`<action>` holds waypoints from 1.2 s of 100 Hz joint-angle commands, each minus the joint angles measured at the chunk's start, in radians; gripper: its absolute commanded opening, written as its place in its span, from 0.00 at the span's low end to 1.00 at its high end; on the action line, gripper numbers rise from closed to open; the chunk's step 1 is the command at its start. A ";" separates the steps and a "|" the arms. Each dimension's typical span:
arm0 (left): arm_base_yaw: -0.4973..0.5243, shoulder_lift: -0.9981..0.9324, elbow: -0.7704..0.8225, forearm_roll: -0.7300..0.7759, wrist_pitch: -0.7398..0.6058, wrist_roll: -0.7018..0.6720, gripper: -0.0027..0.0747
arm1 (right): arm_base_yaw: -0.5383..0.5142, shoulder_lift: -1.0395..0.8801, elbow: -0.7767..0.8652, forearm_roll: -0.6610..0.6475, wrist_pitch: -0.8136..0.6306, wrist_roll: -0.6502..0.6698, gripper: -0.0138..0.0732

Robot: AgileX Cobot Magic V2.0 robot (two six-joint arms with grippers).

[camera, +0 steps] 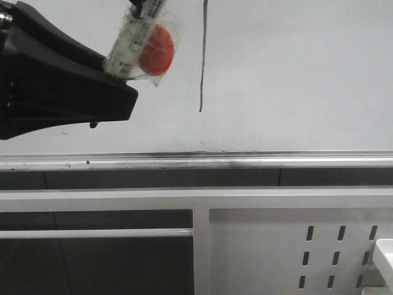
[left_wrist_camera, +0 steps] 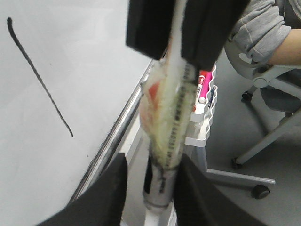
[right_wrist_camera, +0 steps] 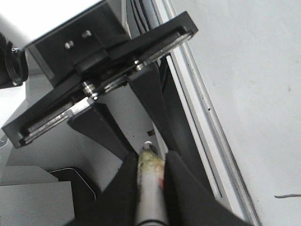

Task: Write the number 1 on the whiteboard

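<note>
Found the left gripper (left_wrist_camera: 157, 188) at far left, fingers clamped narrow around the taped marker (camera: 138, 43), held off the whiteboard (camera: 295, 74). Noted the right gripper (right_wrist_camera: 151, 183) pinching the same marker from the other end. Spotted the number 1 (camera: 202, 55) just right of the marker: a thin, near-vertical black stroke on the board, ending well above the silver rail (camera: 245, 161). Judged writing done; saw nothing left but putting the marker away.
</note>
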 commanded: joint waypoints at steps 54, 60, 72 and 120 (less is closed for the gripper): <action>-0.009 0.122 0.036 -0.050 -0.039 -0.011 0.31 | 0.000 0.054 0.018 0.035 -0.084 -0.007 0.08; -0.009 0.132 0.036 -0.071 -0.044 0.003 0.31 | 0.000 0.058 0.028 0.038 -0.088 -0.007 0.08; -0.009 0.136 0.036 -0.086 -0.048 0.024 0.31 | 0.000 0.060 0.028 0.050 -0.091 -0.007 0.08; -0.009 0.136 0.036 -0.172 -0.094 0.026 0.29 | 0.000 0.060 0.028 0.060 -0.085 -0.007 0.08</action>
